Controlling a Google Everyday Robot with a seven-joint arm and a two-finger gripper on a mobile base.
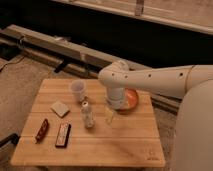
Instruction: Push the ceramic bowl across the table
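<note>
Ceramic bowl [131,100] on far right part of wooden counter [115,146], partly hidden behind arm [150,80]. Gripper [110,116] points down just beside bowl's near-left edge; how far open, cannot tell; contact with bowl unclear. White cup [77,90] at far edge, small bottle [88,116] left of gripper

**My arm reaches in, wrist turned down, gripper low**

My white, rounded arm [160,79] comes in from the right and runs nearly level toward the left. At its end it bends sharply at a rounded joint, and my white cylindrical wrist [116,95] points straight down. Below it hangs my pale yellowish gripper [110,116], low over the right-of-middle part of the light wooden plank table [120,145].
</note>
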